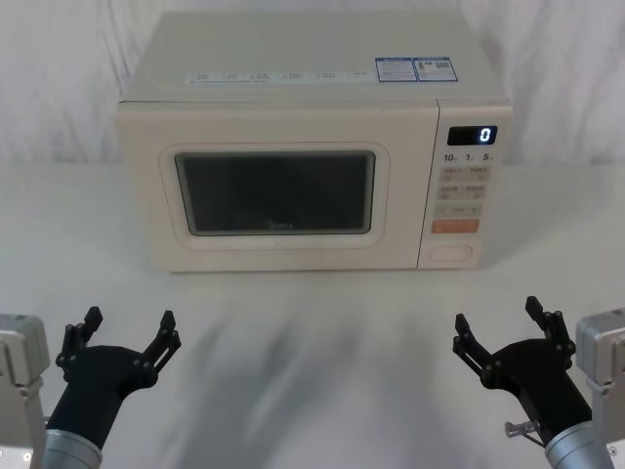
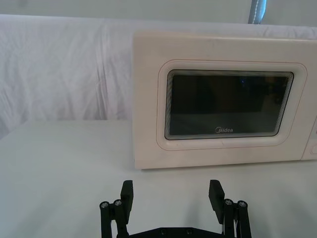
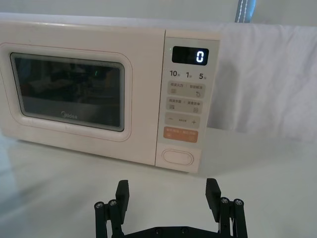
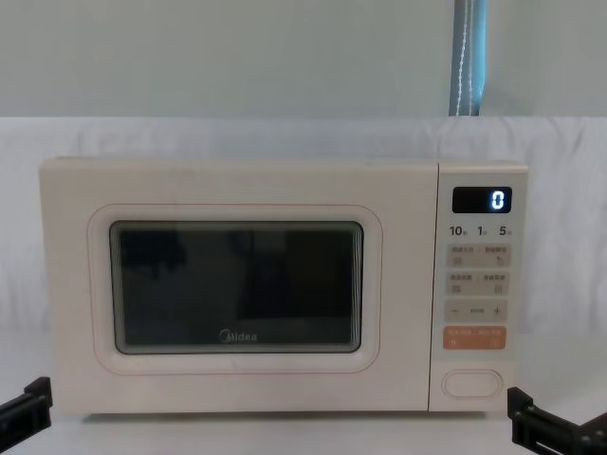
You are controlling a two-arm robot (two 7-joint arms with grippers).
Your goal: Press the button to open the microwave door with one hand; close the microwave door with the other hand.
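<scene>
While both arms sit low at the near edge of the white-draped table [image 1: 312, 362], the microwave [image 1: 293, 98] stands upright toward the far side, front facing the robot. Item, cream body, boxy, label strip and stickers on the top panel. Item, the microwave door [image 1: 278, 186]: shut flush with the body, dark glass window in a raised rounded frame, small logo under the glass. Item, control panel to the right of the door: black display [image 1: 472, 136] reading 0, rows of small cream keys, one orange key [image 1: 455, 226]. Item, the button [image 1: 451, 253]: blank cream oval at the very bottom of the panel, directly beneath the orange key, untouched. Item, left end effector [image 1: 129, 328]: black, fingers spread wide, holding nothing, in front of the microwave's left corner and well apart from it. Item, right end effector [image 1: 500, 319]: black, fingers likewise spread wide and empty, roughly in line with the control panel, well apart from the button.
</scene>
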